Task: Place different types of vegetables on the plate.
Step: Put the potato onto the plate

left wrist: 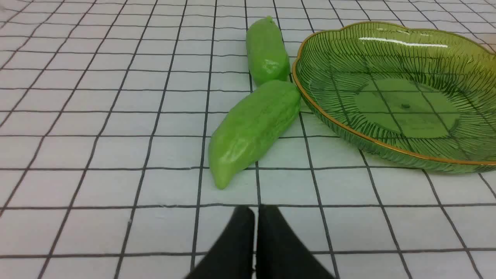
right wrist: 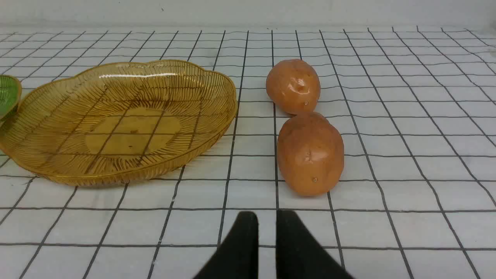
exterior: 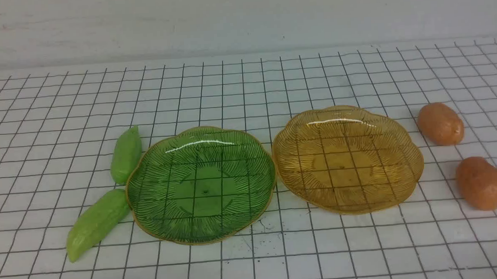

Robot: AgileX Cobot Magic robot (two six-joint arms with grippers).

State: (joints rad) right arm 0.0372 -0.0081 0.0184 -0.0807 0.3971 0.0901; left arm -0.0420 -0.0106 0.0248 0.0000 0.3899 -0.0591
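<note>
Two light-green vegetables lie left of the green plate (exterior: 200,187): the far one (exterior: 126,154) and the near one (exterior: 97,223), both close against its rim. Two orange-brown potato-like vegetables sit right of the amber plate (exterior: 348,158): one farther (exterior: 440,123), one nearer (exterior: 480,183). Both plates hold nothing. Neither arm shows in the front view. In the left wrist view my left gripper (left wrist: 256,209) is shut and empty, short of the near green piece (left wrist: 254,130). In the right wrist view my right gripper (right wrist: 267,215) has its fingers almost together, empty, just short of the near potato (right wrist: 310,153).
A white cloth with a black grid (exterior: 246,89) covers the table, and a pale wall runs along the back. The two plates stand side by side with their rims touching. A sliver of the green plate (right wrist: 7,95) shows beside the amber plate (right wrist: 124,128) in the right wrist view.
</note>
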